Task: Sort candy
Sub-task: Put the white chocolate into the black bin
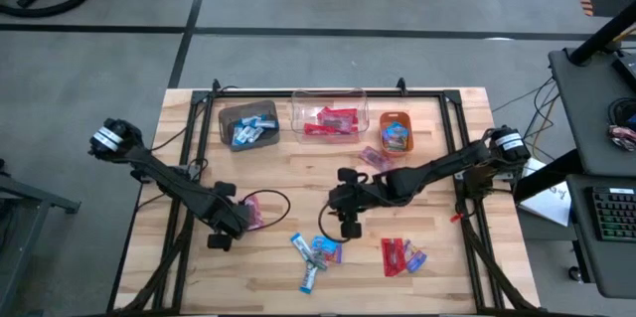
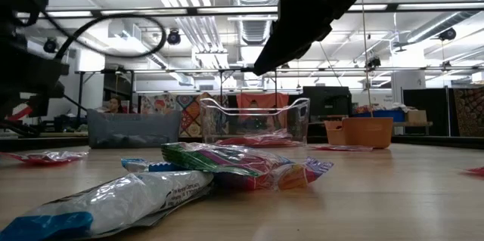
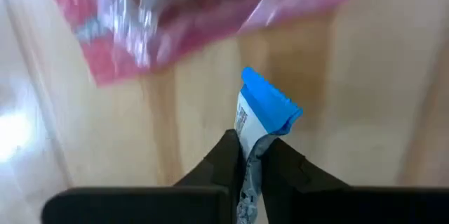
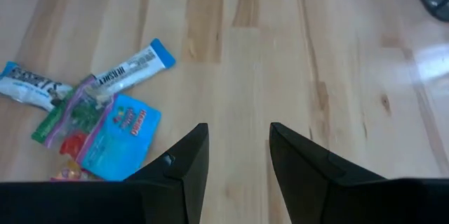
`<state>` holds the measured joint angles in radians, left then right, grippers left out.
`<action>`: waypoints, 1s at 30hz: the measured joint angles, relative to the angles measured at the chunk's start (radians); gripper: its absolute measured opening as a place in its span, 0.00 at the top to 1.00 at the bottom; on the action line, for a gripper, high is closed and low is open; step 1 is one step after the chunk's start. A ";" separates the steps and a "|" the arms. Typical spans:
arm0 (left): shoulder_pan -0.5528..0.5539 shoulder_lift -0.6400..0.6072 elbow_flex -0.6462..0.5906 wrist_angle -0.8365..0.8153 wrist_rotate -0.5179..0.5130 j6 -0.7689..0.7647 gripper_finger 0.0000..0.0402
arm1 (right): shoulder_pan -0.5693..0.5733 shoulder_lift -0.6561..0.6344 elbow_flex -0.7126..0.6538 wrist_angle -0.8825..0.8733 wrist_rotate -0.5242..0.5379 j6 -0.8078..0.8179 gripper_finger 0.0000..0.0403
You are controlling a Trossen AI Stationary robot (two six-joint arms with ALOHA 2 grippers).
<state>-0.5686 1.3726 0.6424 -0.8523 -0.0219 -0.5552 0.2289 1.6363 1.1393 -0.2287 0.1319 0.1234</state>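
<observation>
status: sorting is partly complete, judged from the layout. three bins stand in a row along the 12 o'clock edge of the table (image 1: 179, 257). the brown bin (image 1: 248, 124), at 11 o'clock, holds blue-and-white candy. the clear bin (image 1: 329, 118), at 12 o'clock, holds red candy. the orange bin (image 1: 395, 132), at 1 o'clock, holds a few pieces in mixed blue and red wrappers; exact contents cannot be told.

remaining loose candy: a blue-and-white cluster (image 1: 314, 253) at 6 o'clock, a red cluster (image 1: 399, 255) at 5 o'clock, a pink piece (image 1: 375, 158) just beside the orange bin, and a pink piece (image 1: 252, 210) at 8 o'clock near the left gripper (image 1: 221, 226).

left gripper: the left wrist view shows its fingers clamped on a blue-and-white candy (image 3: 261, 115), held above the wood with the pink piece lying beyond it. the likely destination is the brown bin.

right gripper (image 1: 348, 206): it hovers near table centre with its fingers apart and nothing between them. the blue-and-white cluster lies ahead of it, toward 6 o'clock.
</observation>
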 joint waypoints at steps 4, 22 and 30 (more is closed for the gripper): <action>0.000 -0.020 0.049 -0.005 -0.019 0.005 0.94 | 0.008 0.000 -0.014 0.033 0.000 -0.011 0.64; 0.225 -0.285 0.274 -0.138 -0.438 0.149 0.97 | 0.045 -0.036 -0.027 0.026 0.002 -0.017 0.64; 0.583 -0.312 0.276 -0.053 -0.432 0.437 0.97 | 0.088 -0.107 -0.076 0.024 0.003 0.032 0.64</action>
<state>0.0148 1.0607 0.9180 -0.9053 -0.4543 -0.1185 0.3165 1.5289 1.0631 -0.2047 0.1349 0.1552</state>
